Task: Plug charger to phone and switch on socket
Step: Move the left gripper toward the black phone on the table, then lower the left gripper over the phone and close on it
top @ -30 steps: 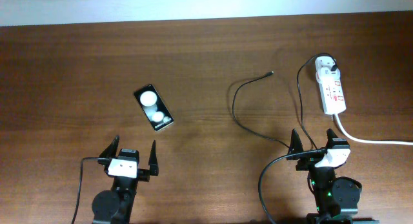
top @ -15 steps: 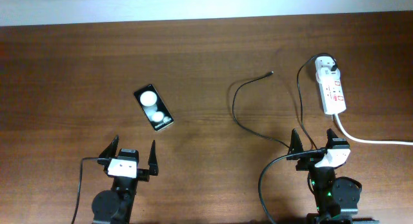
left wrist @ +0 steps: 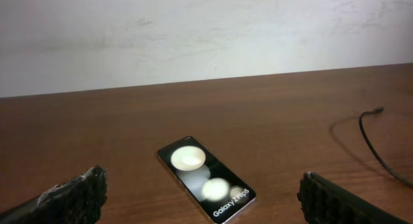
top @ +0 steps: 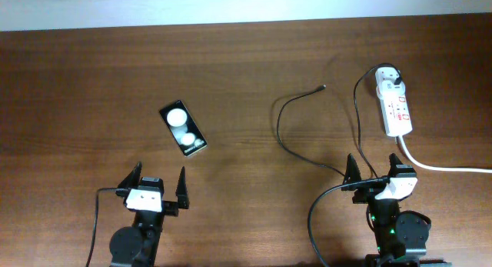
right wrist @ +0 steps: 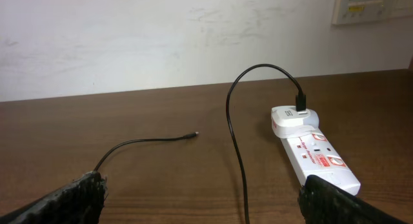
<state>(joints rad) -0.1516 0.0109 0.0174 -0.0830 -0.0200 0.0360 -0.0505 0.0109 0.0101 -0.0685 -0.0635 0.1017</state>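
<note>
The left gripper (top: 161, 176) and right gripper (top: 373, 171) are held wide open and empty at the near edge of the bench (top: 92, 75), the charger (top: 280, 132) seated in the socket (top: 394, 107) toward the far-right corner but not yet joined to the phone (top: 183, 128) left of centre.

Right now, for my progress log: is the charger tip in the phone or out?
Out. The charger tip lies loose on the table, well apart from the phone; nothing is plugged into the phone.
</note>
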